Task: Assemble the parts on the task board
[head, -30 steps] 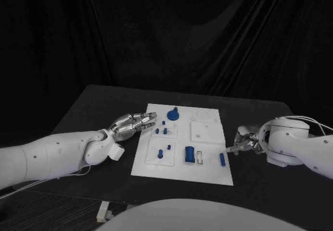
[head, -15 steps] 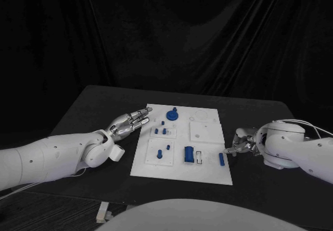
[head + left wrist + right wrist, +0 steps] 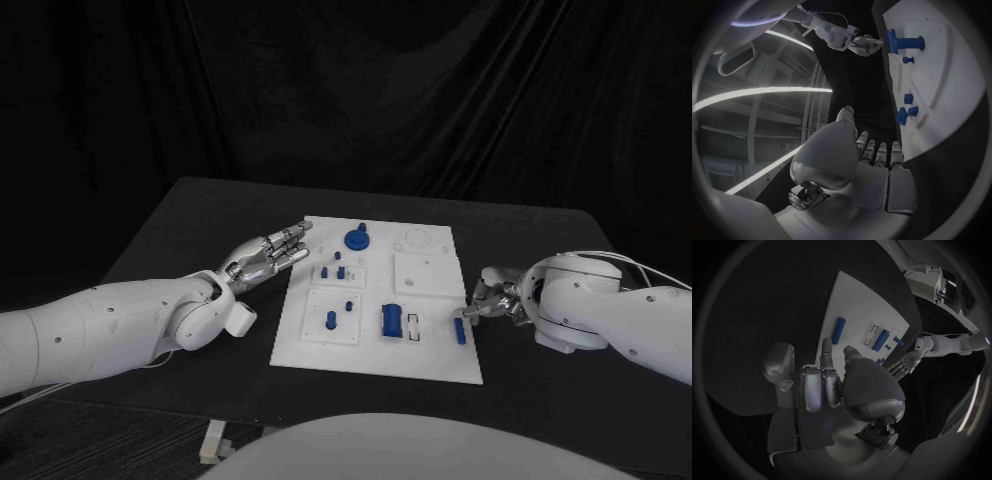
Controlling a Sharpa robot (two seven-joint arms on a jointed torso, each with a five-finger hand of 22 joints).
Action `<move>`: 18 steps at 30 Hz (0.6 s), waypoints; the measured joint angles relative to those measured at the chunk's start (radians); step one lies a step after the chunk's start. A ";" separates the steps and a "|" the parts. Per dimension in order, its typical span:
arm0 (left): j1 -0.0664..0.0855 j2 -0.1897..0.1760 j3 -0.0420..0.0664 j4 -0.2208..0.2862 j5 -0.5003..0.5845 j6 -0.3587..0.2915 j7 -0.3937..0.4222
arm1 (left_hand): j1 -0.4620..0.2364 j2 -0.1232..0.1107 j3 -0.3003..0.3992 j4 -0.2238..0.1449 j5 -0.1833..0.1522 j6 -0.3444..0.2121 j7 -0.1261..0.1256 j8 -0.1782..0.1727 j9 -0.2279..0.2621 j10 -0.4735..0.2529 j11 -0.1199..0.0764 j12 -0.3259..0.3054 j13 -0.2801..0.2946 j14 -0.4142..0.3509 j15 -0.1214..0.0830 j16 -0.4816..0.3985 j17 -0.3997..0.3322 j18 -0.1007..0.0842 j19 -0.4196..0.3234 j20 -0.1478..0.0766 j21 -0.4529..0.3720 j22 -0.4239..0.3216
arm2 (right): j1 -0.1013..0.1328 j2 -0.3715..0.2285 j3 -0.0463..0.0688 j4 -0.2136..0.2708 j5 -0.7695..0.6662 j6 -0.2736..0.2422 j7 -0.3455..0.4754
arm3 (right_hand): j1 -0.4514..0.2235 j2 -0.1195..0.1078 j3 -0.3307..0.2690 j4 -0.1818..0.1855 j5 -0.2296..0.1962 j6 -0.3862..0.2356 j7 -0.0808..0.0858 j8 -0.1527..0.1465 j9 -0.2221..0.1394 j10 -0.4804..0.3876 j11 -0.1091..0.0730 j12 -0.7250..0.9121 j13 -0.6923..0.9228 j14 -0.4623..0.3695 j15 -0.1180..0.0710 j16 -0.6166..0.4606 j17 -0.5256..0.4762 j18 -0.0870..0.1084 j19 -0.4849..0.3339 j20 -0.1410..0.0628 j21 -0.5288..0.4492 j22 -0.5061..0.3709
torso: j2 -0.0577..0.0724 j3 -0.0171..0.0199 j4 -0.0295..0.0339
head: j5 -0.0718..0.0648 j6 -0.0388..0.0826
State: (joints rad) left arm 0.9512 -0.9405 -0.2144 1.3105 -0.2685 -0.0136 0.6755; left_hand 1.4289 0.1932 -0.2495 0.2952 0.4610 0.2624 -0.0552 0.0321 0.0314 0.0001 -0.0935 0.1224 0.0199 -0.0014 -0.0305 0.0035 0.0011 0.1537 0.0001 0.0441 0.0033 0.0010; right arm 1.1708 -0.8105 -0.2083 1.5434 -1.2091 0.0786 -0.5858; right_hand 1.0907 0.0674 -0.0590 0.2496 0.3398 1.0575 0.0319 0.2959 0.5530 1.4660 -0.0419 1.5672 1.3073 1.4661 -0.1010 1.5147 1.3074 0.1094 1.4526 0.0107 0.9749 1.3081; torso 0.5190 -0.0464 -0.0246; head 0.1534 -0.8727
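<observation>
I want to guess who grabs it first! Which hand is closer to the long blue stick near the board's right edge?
The right hand. It sits just beside the blue stick, off the board's right edge. The left hand is by the board's left edge.

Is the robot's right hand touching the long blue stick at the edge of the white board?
Apart. The right wrist view shows bare white board between the right robot hand and the long blue stick.
</observation>
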 measured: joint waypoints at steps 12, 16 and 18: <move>0.000 -0.007 0.000 0.007 -0.013 0.009 0.001 | 0.009 0.009 0.005 -0.005 0.017 0.009 0.023 0.000 0.000 0.002 0.026 0.000 0.000 0.002 0.021 0.000 0.000 0.000 0.002 0.019 0.000 0.000 | -0.016 0.031 0.000 -0.029 0.030 0.002 -0.005 | 0.017 -0.017 0.002 -0.022 -0.009 0.000 0.000 -0.011 -0.001 0.000 0.000 0.000 0.001 0.000 0.000 -0.011 0.000 0.000 0.000 0.000 -0.051 0.000 | 0.000 -0.0001 0.0000 | 0.004 0.000; 0.000 -0.005 0.000 0.003 -0.015 0.020 0.001 | 0.014 0.014 0.007 -0.007 0.031 0.016 0.030 0.000 0.000 0.001 0.035 0.000 0.000 0.004 0.029 0.000 0.000 0.000 0.002 0.026 0.000 0.000 | -0.023 0.042 0.000 -0.044 0.034 0.008 -0.009 | 0.048 -0.019 0.010 -0.050 -0.009 -0.008 0.008 -0.022 -0.004 0.000 0.000 0.000 0.001 0.000 0.000 -0.021 0.000 0.000 -0.007 0.000 -0.083 0.000 | 0.000 -0.0001 0.0000 | 0.003 0.000; 0.000 -0.005 0.000 0.002 -0.015 0.025 0.001 | 0.017 0.017 0.010 -0.010 0.035 0.016 0.030 0.000 0.000 0.001 0.035 0.000 -0.001 0.000 0.033 0.000 0.000 0.000 -0.001 0.030 0.000 0.000 | -0.026 0.046 0.000 -0.050 0.035 0.013 -0.011 | 0.069 -0.018 0.024 -0.065 -0.018 -0.009 0.009 -0.023 -0.004 0.000 0.000 0.000 0.001 0.000 0.000 -0.022 0.000 0.000 -0.007 0.000 -0.096 0.000 | 0.000 -0.0001 0.0000 | 0.003 0.000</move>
State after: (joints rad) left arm 0.9511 -0.9450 -0.2143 1.3121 -0.2837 0.0116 0.6762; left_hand 1.4459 0.2101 -0.2396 0.2852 0.4961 0.2789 -0.0248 0.0321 0.0315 0.0016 -0.0589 0.1225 0.0190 -0.0014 0.0021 0.0036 0.0015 0.1537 -0.0011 0.0739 0.0033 0.0012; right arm 1.1451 -0.7646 -0.2083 1.4931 -1.1745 0.0916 -0.5970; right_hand 1.1597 0.0489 -0.0354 0.1842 0.3219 1.0486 0.0408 0.2726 0.5490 1.4660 -0.0419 1.5672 1.3080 1.4660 -0.1010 1.4923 1.3074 0.1094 1.4452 0.0109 0.8787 1.3079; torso 0.5190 -0.0465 -0.0246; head 0.1560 -0.8727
